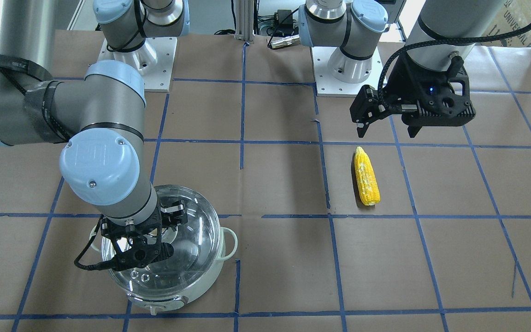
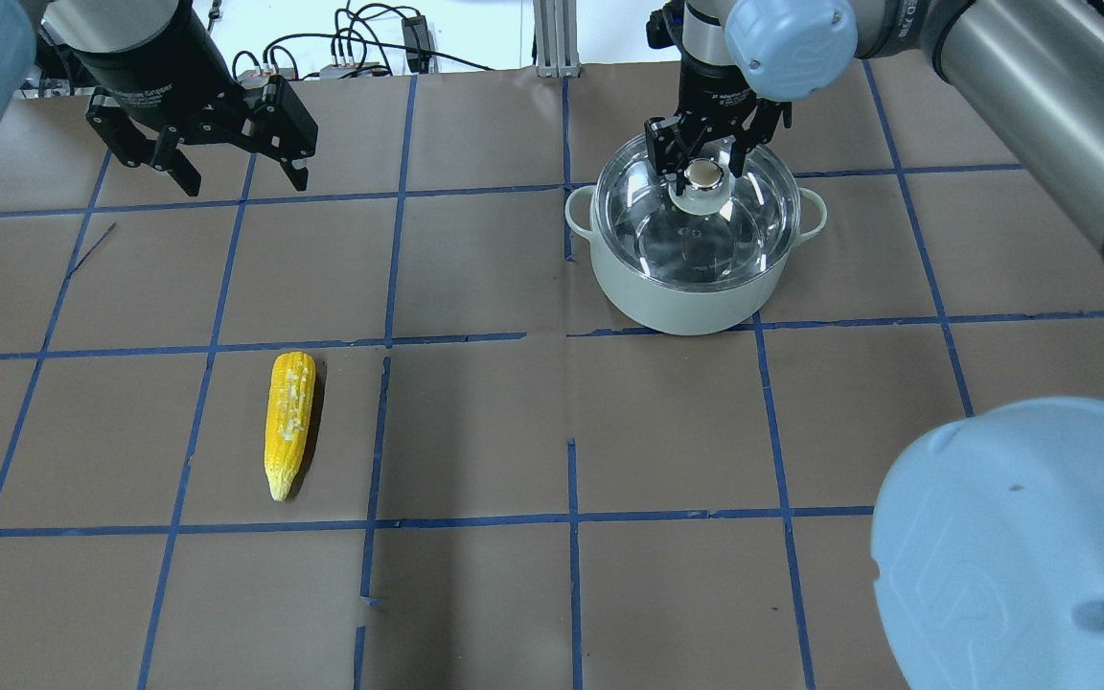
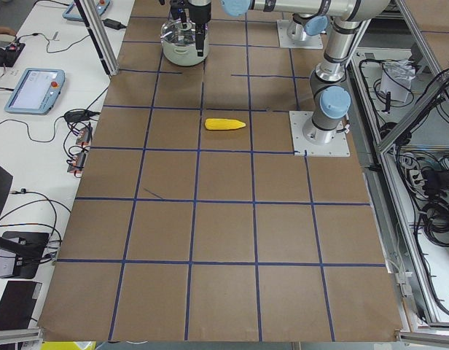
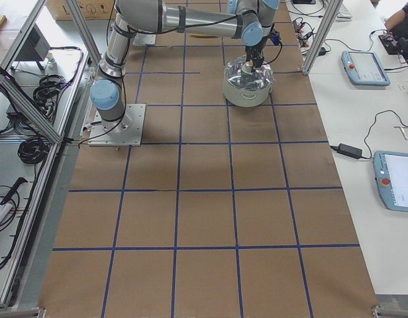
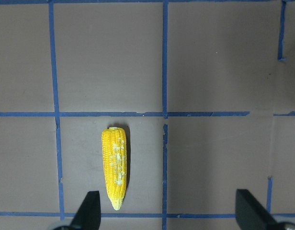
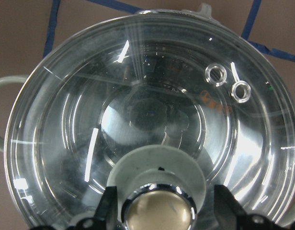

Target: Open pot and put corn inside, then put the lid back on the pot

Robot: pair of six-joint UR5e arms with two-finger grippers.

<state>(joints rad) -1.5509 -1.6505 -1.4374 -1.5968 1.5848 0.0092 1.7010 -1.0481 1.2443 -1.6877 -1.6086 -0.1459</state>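
The pot (image 2: 686,297) stands at the far right of the table, control knob turned away from the robot. The glass lid (image 2: 744,235) sits on it, with its shiny knob (image 2: 702,175) at the centre. My right gripper (image 2: 702,165) is open, straight over the lid, one finger on each side of the knob (image 6: 159,215); in the right wrist view the fingers (image 6: 109,208) stand just beside the knob's pale ring. The corn (image 2: 289,422) lies on the paper at the left, tip towards the robot. My left gripper (image 2: 236,177) is open and empty, in the air beyond the corn (image 5: 115,165).
Brown paper with a blue tape grid (image 2: 571,345) covers the table. The two arm bases (image 1: 136,60) (image 1: 346,69) stand at the robot's edge. The right arm's wrist (image 1: 102,170) hangs over the pot. Teach pendants (image 4: 366,66) lie on the side bench.
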